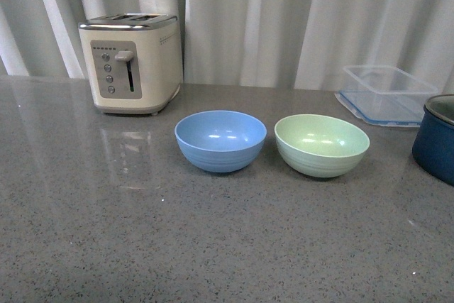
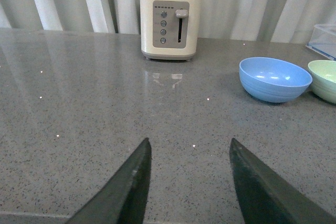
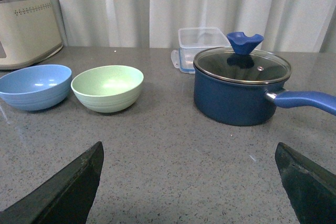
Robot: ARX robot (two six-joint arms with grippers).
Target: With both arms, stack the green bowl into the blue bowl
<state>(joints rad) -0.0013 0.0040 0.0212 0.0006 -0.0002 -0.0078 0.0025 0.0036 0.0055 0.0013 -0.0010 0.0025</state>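
The blue bowl and the green bowl stand upright side by side on the grey counter, blue on the left, a small gap between them. Both are empty. Neither arm shows in the front view. My left gripper is open and empty, low over bare counter, well short of the blue bowl; the green bowl is cut by that frame's edge. My right gripper is wide open and empty, back from the green bowl and the blue bowl.
A cream toaster stands at the back left. A clear plastic container sits at the back right. A dark navy pot with a glass lid and a long handle stands right of the green bowl.
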